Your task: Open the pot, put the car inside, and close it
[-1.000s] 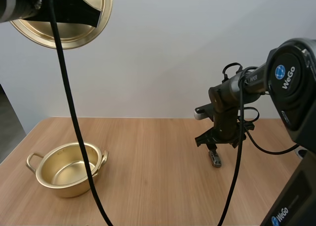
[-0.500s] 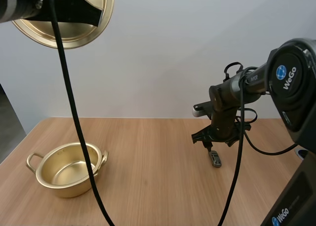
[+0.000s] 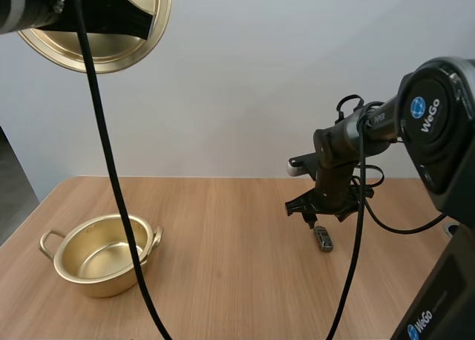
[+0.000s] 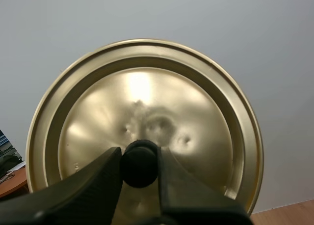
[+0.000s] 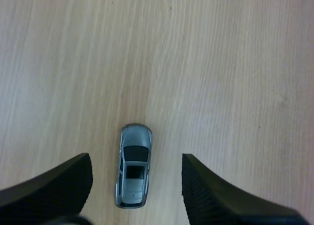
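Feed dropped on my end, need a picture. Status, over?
Left gripper shut on lid, held high. Right gripper open, poised over car on table. Pot open, empty. Nothing between car and pot.

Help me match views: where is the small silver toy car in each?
High view: small silver toy car on wooden table, below right gripper.
Right wrist view: car between the open fingers.
Left wrist view: left gripper pinches round gold lid.
Shared landmark: right gripper.
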